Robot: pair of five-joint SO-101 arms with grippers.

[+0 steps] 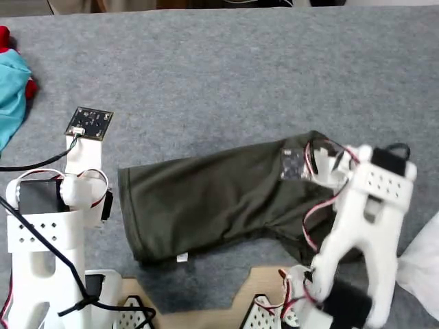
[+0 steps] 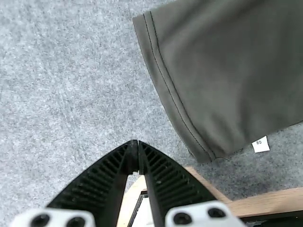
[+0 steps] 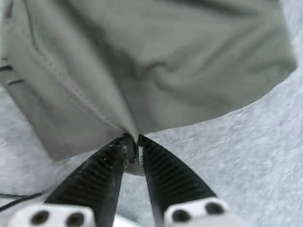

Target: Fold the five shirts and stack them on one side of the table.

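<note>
- Showing the olive shirt (image 1: 212, 199) lying loosely folded by the table's (image 1: 206, 68) near edge.
- Showing teal cloth (image 1: 10, 89) bunching at the left edge.
- Pinching shirt fabric with the right gripper (image 3: 132, 142), fingers clamping it.
- Poising the left gripper (image 2: 137, 144) beside the hem, fingers pressing together, empty.

shirt (image 1: 219, 199) lies mid-table (image 1: 240, 82), long axis left-right. left arm (image 1: 68, 199) stands just left of the shirt's hem end. left gripper (image 2: 137, 144) sits over bare table beside that hem, apart from it. right arm (image 1: 363, 226) is over the shirt's right end. right gripper (image 3: 132, 139) has a shirt edge pinched between its fingers. tag (image 1: 182, 258) is at the shirt's near edge. board (image 1: 206, 301) is in front of the shirt. cloth pile (image 1: 12, 89) is far left of and behind the shirt. bundle (image 1: 426, 260) is right of the shirt.
</note>
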